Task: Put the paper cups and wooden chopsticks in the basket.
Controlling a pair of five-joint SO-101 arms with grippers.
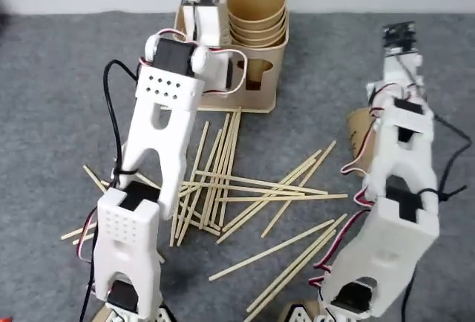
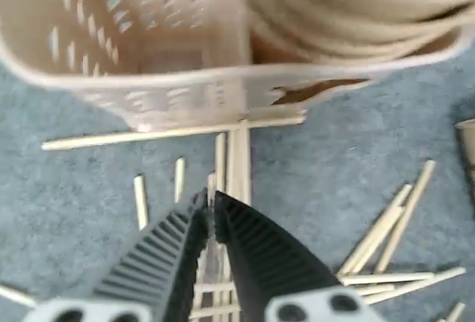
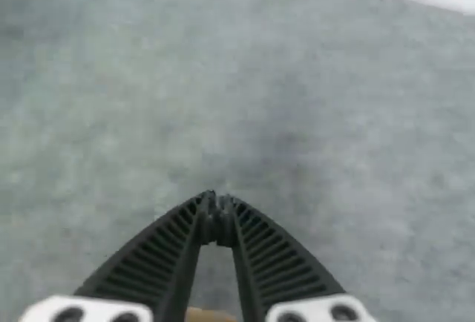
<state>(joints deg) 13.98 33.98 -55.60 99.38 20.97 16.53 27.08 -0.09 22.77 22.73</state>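
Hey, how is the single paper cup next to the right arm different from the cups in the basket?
The stacked cups sit nested inside the basket; the single cup is outside it on the grey mat. The stacked cups stand upright, mouths up; the single cup's pose is unclear, as it is half hidden behind the right arm. Both are the same brown paper.

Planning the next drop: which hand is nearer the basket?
Left. The left hand hangs just in front of the basket, over chopsticks by its wall. The right hand is over bare carpet, well off to the side.
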